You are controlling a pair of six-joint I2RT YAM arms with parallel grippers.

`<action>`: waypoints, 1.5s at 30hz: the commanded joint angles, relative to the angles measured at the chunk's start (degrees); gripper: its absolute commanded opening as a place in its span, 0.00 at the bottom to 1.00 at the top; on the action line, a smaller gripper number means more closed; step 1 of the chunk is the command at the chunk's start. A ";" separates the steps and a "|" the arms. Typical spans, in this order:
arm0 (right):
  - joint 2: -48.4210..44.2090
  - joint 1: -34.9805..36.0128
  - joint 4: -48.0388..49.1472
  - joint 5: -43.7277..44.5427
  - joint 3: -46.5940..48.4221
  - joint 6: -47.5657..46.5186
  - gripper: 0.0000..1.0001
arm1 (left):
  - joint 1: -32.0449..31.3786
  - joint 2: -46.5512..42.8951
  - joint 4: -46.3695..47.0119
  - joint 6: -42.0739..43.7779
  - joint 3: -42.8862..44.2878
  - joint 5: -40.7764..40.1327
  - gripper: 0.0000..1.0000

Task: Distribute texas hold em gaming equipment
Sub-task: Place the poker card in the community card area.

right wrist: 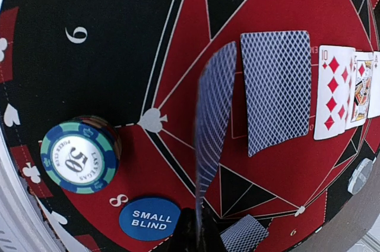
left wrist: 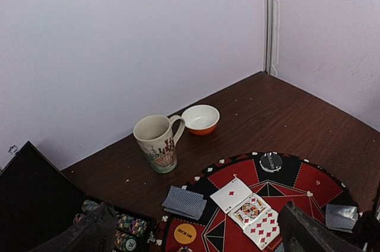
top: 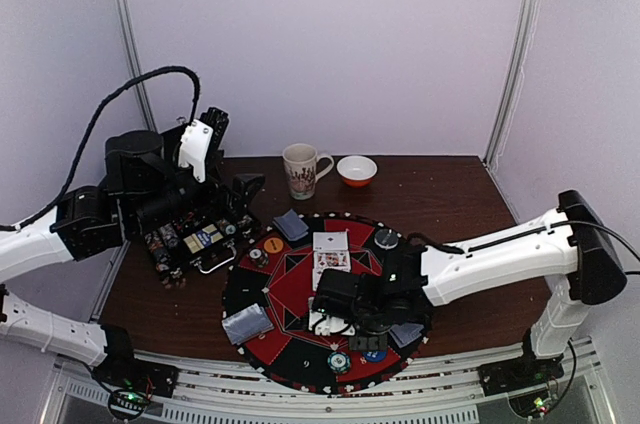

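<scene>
- The right gripper (right wrist: 193, 235), at the bottom middle of the right wrist view, is pinched shut on one playing card (right wrist: 215, 127). The card stands on its edge with its blue back showing, over the mat (right wrist: 89, 56).
- Just to the right of it a face-down card (right wrist: 278, 88) lies flat. Next to that are the face-up cards (right wrist: 333, 91), starting with a ten of diamonds.
- I think the job now is to lay the held card in that row. Tip it flat first and bring it down low. Set it beside the face-down card, not on top, then let go softly so it does not slide.
- Keep away from the chip stack (right wrist: 80, 156) and the blue small blind disc (right wrist: 148, 219) at the lower left.
- The left gripper (left wrist: 198, 222) hangs high with its fingers wide apart and holds nothing.
- The mat looks like felt, so a card should stay where it lands.
- Farther back in the top view is the dark brown table (top: 450, 194). The black case (top: 190, 234) is at the left, then a mug (top: 303, 170) and a bowl (top: 357, 170) by the pale purple wall (top: 330, 44).
</scene>
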 commanded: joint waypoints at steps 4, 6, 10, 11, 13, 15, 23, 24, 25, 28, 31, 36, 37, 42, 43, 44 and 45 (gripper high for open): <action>8.00 1.79 -9.30 7.39 8.67 2.17 0.00 | 0.32 -2.17 -1.70 -1.53 -2.10 -2.98 0.98; 9.05 2.03 -9.78 7.38 9.17 1.51 0.00 | 0.32 -3.33 -1.68 -1.45 -2.89 -3.63 0.98; 10.98 2.64 -11.97 7.71 10.66 0.36 0.00 | 0.34 -5.32 -1.17 -0.89 -4.05 -4.48 0.98; 11.35 2.73 -12.16 7.60 10.97 0.01 0.00 | 0.40 -5.59 -1.16 -0.66 -4.27 -4.70 0.98; 11.98 3.00 -12.20 7.63 11.39 -0.50 0.00 | 0.40 -5.74 -1.21 -0.40 -4.38 -4.89 0.98; 12.66 3.21 -12.16 7.64 11.89 -0.83 0.00 | 0.40 -5.78 -1.32 -0.12 -4.38 -4.97 0.98; 15.40 3.14 -12.81 8.75 13.42 0.05 0.00 | 0.49 -5.42 -1.80 0.09 -4.38 -4.70 0.98; 15.47 3.15 -12.89 8.83 13.28 0.08 0.00 | 0.49 -5.50 -1.84 0.14 -4.43 -4.86 0.98; 15.44 3.10 -12.82 8.99 13.24 0.15 0.00 | 0.49 -5.56 -1.85 0.13 -4.39 -4.97 0.98; 15.70 3.14 -12.82 9.61 13.55 0.46 0.00 | 0.58 -5.65 -1.61 0.33 -4.46 -4.97 0.98; 16.26 3.06 -13.29 9.54 14.20 0.59 0.01 | 0.64 -5.49 -1.64 0.26 -4.47 -4.85 0.98; 16.10 3.07 -13.52 7.16 14.53 0.58 0.18 | 0.75 -5.40 -1.77 0.41 -4.45 -4.80 0.98; 15.89 3.12 -13.46 6.74 14.63 0.64 0.21 | 0.80 -5.44 -1.77 0.45 -4.43 -4.85 0.98; 14.14 3.06 -13.38 4.98 15.27 0.83 0.28 | 0.93 -5.22 -2.02 0.32 -4.56 -4.62 0.98; 13.79 3.10 -13.46 4.94 15.36 0.87 0.30 | 0.93 -5.12 -2.03 0.27 -4.56 -4.59 0.98; 13.49 3.10 -13.57 4.98 15.47 0.94 0.31 | 1.01 -5.04 -2.01 0.20 -4.61 -4.46 0.98; 13.23 3.09 -13.67 5.02 15.57 1.00 0.33 | 1.02 -5.02 -2.03 0.21 -4.56 -4.39 0.98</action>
